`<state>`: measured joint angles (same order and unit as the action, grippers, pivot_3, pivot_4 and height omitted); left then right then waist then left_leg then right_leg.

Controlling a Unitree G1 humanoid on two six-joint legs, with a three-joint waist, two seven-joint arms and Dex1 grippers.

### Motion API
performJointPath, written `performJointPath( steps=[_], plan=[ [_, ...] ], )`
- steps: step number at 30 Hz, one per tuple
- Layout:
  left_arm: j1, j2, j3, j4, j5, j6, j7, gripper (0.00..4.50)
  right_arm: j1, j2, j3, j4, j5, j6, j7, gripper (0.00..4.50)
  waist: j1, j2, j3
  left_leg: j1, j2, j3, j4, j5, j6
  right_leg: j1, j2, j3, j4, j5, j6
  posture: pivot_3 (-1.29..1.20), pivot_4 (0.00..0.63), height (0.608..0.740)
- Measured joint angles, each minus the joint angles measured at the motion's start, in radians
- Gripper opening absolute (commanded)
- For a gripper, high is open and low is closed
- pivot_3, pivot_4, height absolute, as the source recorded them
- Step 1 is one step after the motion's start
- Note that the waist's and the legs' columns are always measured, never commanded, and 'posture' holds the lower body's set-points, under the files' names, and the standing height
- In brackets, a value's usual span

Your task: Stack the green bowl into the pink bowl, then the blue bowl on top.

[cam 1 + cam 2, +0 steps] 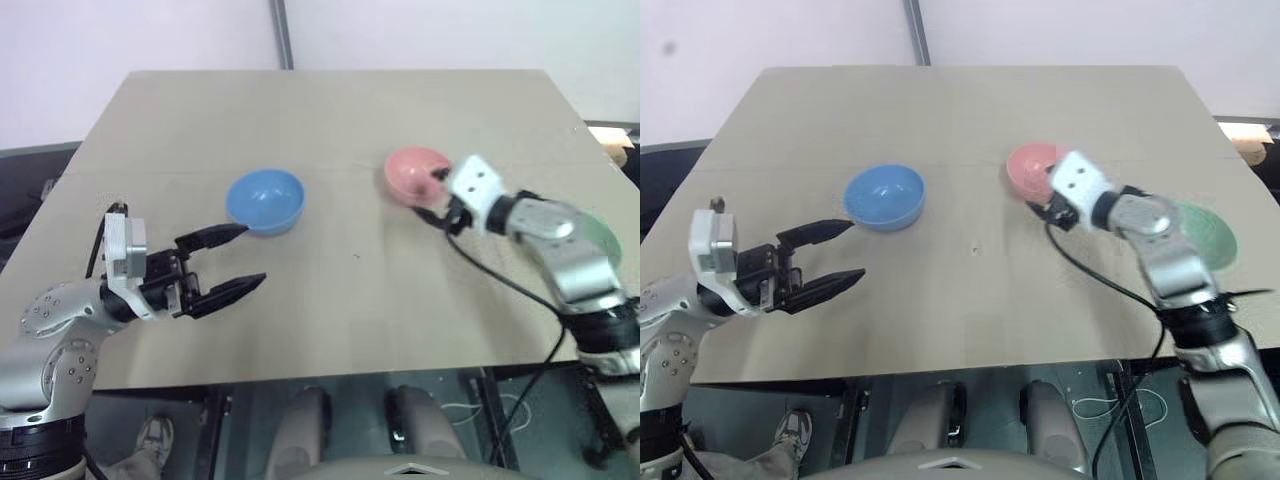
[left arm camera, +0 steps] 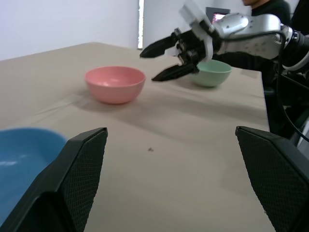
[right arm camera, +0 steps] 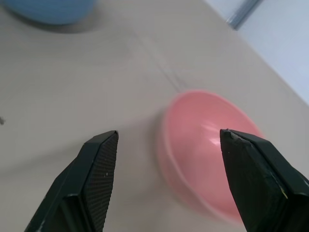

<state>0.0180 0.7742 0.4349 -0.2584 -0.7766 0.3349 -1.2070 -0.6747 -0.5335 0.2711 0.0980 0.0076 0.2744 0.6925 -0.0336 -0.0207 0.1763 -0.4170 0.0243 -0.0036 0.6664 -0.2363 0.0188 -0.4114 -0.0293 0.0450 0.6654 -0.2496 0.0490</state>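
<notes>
On the bench [image 1: 330, 300], all three bowls are sitting apart, unstacked. Behind the right arm, the green bowl [image 2: 210, 72] is lying near the bench's right edge, while the right hand [image 2: 164, 60], fingers spread and empty, is hovering just beside the pink bowl [image 1: 415, 172]. It is probably light, stiff, smooth plastic, best pinched at the rim. Near the blue bowl [image 1: 264, 200], the left hand [image 1: 232, 262] is waiting open.

Bare table [image 1: 330, 300] between blue bowl [image 1: 265, 200] and pink bowl [image 1: 413, 172] (nothing blocking).
</notes>
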Motion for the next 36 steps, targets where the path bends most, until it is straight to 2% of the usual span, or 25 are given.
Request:
performJointPath(
  steps=[4, 5, 7, 8, 9, 11, 12, 13, 17, 21, 24, 27, 30, 31, 32, 34, 36],
  plan=[
    [0.030, 0.003, 0.026, -0.011, 0.000, -0.010, 0.005, 4.50, -0.117, 0.046, 0.063, 0.249, -0.087, -0.131, 0.001, 3.73, 0.002, 0.000, 0.000, 0.000, -0.002, -0.001, -0.001, 0.000, 0.000, 0.000, -0.004, 0.000, -0.001, 0.000, 0.000, 0.00, 0.150, 0.740],
    [0.044, 0.002, 0.030, -0.021, 0.000, -0.011, 0.010, 4.50, -0.138, 0.048, 0.071, 0.307, -0.107, -0.158, 0.003, 3.15, 0.002, 0.000, 0.000, 0.000, -0.002, -0.001, -0.001, -0.001, 0.001, 0.000, -0.004, 0.000, -0.001, 0.000, 0.000, 0.00, 0.150, 0.740],
    [0.079, -0.007, 0.037, -0.050, -0.003, -0.013, 0.015, 4.50, -0.157, 0.048, 0.072, 0.383, -0.120, -0.183, 0.026, 2.71, 0.003, 0.000, 0.000, 0.000, -0.002, -0.001, -0.002, -0.001, 0.001, 0.000, -0.005, 0.000, -0.001, 0.000, 0.000, 0.00, 0.150, 0.740],
    [0.096, -0.009, 0.042, -0.062, -0.006, -0.013, 0.017, 4.50, -0.159, 0.049, 0.072, 0.406, -0.122, -0.194, 0.041, 2.12, 0.002, 0.000, 0.000, 0.000, -0.002, -0.001, -0.002, -0.001, 0.001, 0.000, -0.005, 0.000, -0.001, 0.000, 0.000, 0.00, 0.150, 0.740],
    [0.109, -0.011, 0.047, -0.069, -0.009, -0.013, 0.021, 4.50, -0.160, 0.050, 0.072, 0.417, -0.122, -0.200, 0.047, 1.74, 0.001, 0.000, 0.000, 0.000, -0.002, -0.001, -0.002, -0.001, 0.001, 0.000, -0.005, 0.000, -0.001, 0.000, 0.000, 0.00, 0.150, 0.740],
    [0.127, -0.013, 0.068, -0.085, -0.013, -0.013, 0.026, 4.50, -0.163, 0.045, 0.069, 0.431, -0.123, -0.214, 0.069, 0.55, -0.003, 0.001, 0.000, 0.000, -0.001, -0.002, -0.003, -0.001, 0.001, 0.000, -0.004, -0.001, 0.000, 0.000, 0.000, 0.00, 0.150, 0.740],
    [0.128, -0.013, 0.073, -0.087, -0.013, -0.013, 0.030, 4.50, -0.164, 0.044, 0.068, 0.431, -0.123, -0.215, 0.076, 0.13, -0.003, 0.001, 0.000, 0.001, -0.001, -0.003, -0.003, -0.001, 0.001, 0.000, -0.004, -0.001, 0.000, 0.000, 0.000, 0.00, 0.150, 0.740],
    [0.129, -0.013, 0.075, -0.087, -0.014, -0.013, 0.034, 4.50, -0.164, 0.041, 0.066, 0.428, -0.123, -0.220, 0.084, 0.04, -0.004, 0.001, 0.001, 0.001, -0.002, -0.003, -0.003, -0.001, 0.001, 0.000, -0.004, -0.001, 0.001, 0.000, 0.000, 0.00, 0.150, 0.740],
    [0.135, -0.013, 0.075, -0.087, -0.022, -0.012, 0.034, 4.50, -0.153, 0.033, 0.061, 0.371, -0.118, -0.196, 0.113, 0.04, -0.005, 0.001, 0.001, 0.001, -0.002, -0.002, -0.003, -0.001, 0.001, 0.000, -0.004, 0.000, 0.001, 0.000, 0.000, 0.00, 0.150, 0.740],
    [0.140, 0.016, 0.084, -0.058, -0.049, 0.002, -0.029, 4.50, -0.040, -0.003, 0.028, -0.027, 0.033, 0.032, 0.257, 0.04, -0.002, 0.002, 0.001, 0.001, -0.001, -0.004, -0.003, -0.001, 0.001, -0.001, -0.004, -0.002, 0.001, 0.000, 0.000, 0.00, 0.150, 0.740],
    [0.119, 0.040, 0.100, -0.009, -0.064, 0.012, -0.070, 4.50, 0.014, -0.036, 0.028, -0.293, 0.127, 0.215, 0.309, 0.04, -0.001, 0.002, 0.001, 0.001, -0.001, -0.005, -0.003, -0.001, 0.001, 0.000, -0.004, -0.003, 0.001, 0.000, 0.000, 0.00, 0.150, 0.740],
    [0.036, 0.061, 0.109, 0.139, -0.055, 0.006, -0.101, 4.50, 0.081, 0.015, 0.080, -0.499, 0.188, 0.383, 0.280, 0.04, -0.001, 0.001, 0.001, 0.002, -0.001, -0.006, -0.002, -0.001, 0.001, 0.000, -0.002, -0.004, 0.002, 0.000, 0.000, 0.00, 0.150, 0.740],
    [-0.030, 0.066, 0.094, 0.238, -0.022, -0.018, -0.130, 4.50, 0.102, 0.058, 0.163, -0.506, 0.160, 0.406, 0.234, 0.04, -0.003, 0.001, 0.001, 0.002, -0.001, -0.004, 0.002, -0.001, 0.001, 0.000, -0.002, -0.002, 0.005, -0.002, -0.002, 0.00, 0.150, 0.740],
    [-0.049, 0.067, 0.084, 0.267, -0.008, -0.025, -0.141, 4.50, 0.103, 0.072, 0.186, -0.489, 0.145, 0.405, 0.216, 0.68, -0.003, 0.001, 0.001, 0.002, -0.001, -0.003, 0.002, -0.001, 0.001, 0.000, -0.003, -0.001, 0.005, -0.002, -0.003, 0.00, 0.150, 0.740],
    [-0.066, 0.067, 0.070, 0.287, 0.002, -0.030, -0.147, 4.50, 0.103, 0.090, 0.203, -0.463, 0.127, 0.401, 0.198, 0.86, -0.004, 0.000, 0.000, 0.003, -0.002, -0.003, 0.003, -0.001, 0.001, 0.000, -0.003, -0.001, 0.006, -0.002, -0.003, 0.00, 0.150, 0.740],
    [-0.111, 0.067, 0.027, 0.318, 0.024, -0.038, -0.171, 4.50, 0.103, 0.148, 0.243, -0.344, 0.072, 0.369, 0.135, 1.74, -0.002, -0.003, -0.001, 0.002, -0.002, -0.003, 0.004, 0.000, 0.001, 0.000, -0.003, -0.001, 0.007, -0.002, -0.002, 0.00, 0.150, 0.740],
    [-0.129, 0.067, 0.012, 0.321, 0.031, -0.039, -0.183, 4.50, 0.103, 0.157, 0.263, -0.288, 0.041, 0.349, 0.105, 2.55, -0.001, -0.003, -0.001, 0.001, -0.002, -0.003, 0.003, 0.000, 0.001, -0.001, -0.003, -0.001, 0.007, 0.000, 0.000, 0.00, 0.150, 0.740]
  ],
)
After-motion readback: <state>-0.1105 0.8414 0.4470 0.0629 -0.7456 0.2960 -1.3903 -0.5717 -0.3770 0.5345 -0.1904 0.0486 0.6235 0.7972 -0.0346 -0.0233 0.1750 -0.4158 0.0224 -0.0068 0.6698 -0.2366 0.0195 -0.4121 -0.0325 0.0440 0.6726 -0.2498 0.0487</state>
